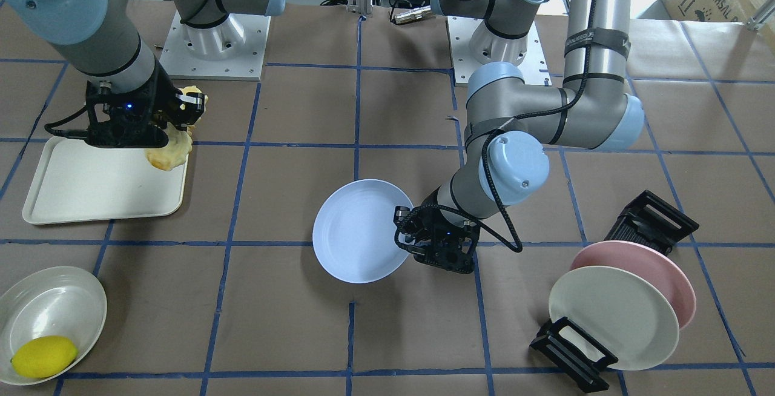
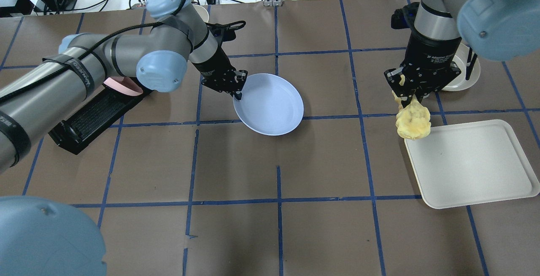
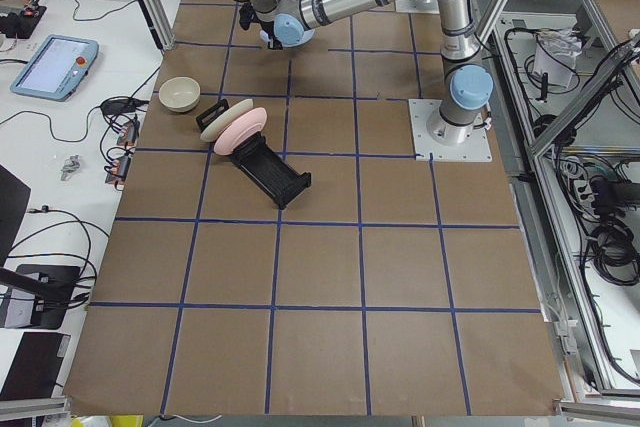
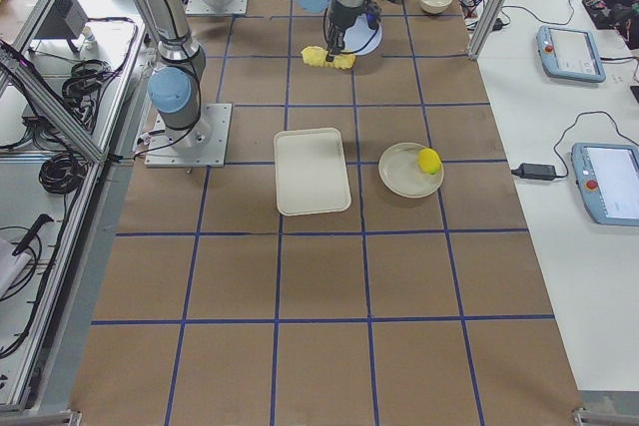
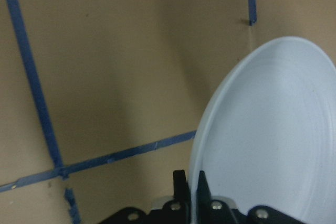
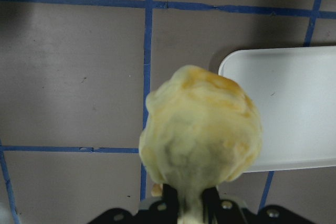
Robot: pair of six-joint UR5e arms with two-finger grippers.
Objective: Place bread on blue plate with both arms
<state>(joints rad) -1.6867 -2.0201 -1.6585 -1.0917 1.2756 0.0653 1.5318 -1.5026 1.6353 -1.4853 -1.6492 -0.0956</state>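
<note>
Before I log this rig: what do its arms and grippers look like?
Left arm and right arm: silver-grey tubes, pale-blue joint caps, black cable strapped along the left. Left gripper and right gripper: black, two-fingered, white lettering on the right.

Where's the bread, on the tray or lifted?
Lifted: the bread hangs clamped in the right gripper, by the tray corner.

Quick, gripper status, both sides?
Left gripper: closed on the blue plate rim.
Right gripper: closed, holding the bread.
</note>
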